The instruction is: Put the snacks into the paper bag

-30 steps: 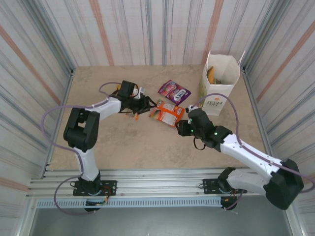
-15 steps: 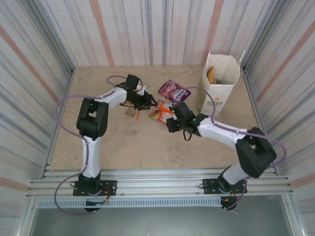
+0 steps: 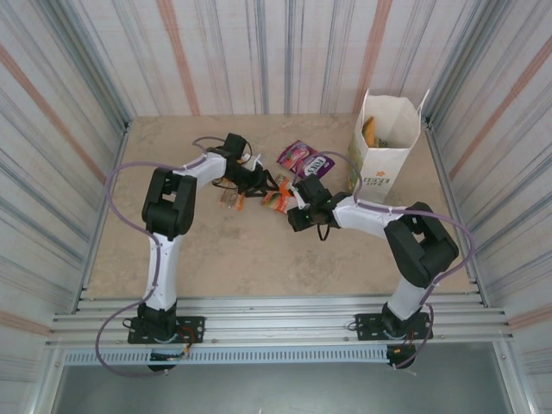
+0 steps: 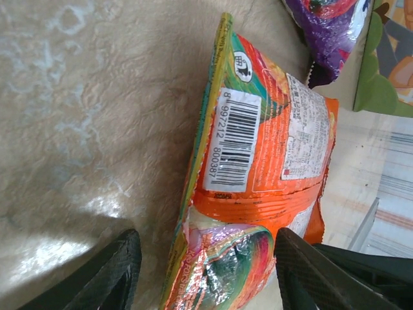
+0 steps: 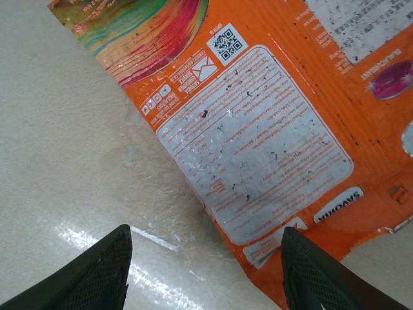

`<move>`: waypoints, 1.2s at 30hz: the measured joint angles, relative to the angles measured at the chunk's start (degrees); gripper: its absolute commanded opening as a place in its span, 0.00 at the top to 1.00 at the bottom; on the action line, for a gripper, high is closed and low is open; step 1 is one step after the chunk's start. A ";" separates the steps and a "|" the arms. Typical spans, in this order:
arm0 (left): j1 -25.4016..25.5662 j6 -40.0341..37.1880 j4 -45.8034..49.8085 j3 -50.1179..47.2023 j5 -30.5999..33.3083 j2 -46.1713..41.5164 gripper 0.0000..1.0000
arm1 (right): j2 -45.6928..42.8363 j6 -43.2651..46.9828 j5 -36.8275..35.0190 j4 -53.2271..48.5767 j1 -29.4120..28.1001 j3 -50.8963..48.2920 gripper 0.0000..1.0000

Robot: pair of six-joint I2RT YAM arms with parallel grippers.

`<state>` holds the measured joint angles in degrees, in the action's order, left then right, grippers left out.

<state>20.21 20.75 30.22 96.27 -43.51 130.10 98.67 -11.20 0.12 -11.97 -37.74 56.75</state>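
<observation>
Orange packet (image 4: 271, 161), barcode ending 800387, lies near wide-spread left fingers (image 4: 110, 274) and right fingers (image 5: 97, 271).

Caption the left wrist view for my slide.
Left end effector, open, astride one end of an orange packet lying barcode-up on the table, a purple packet beyond.

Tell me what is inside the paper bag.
Inside the paper bag, a yellow-orange packet shows near the rim; the bag's walls hide whatever lies deeper.
</observation>
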 measured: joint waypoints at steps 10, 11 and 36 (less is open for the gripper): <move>0.07 -0.02 -0.42 0.04 -4.63 1.27 0.44 | 3.28 2.16 0.98 0.00 0.15 2.14 0.39; 0.07 -0.02 -0.50 0.04 -5.22 1.42 0.44 | 3.45 2.40 1.07 0.00 0.20 2.21 0.40; 1.20 0.24 -4.96 -1.42 -9.44 2.84 0.71 | 3.21 2.89 1.27 1.20 0.37 1.75 0.40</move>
<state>21.41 20.99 25.26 94.85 -52.95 132.94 101.89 -8.32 1.39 -10.76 -37.36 58.50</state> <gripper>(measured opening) 0.304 0.598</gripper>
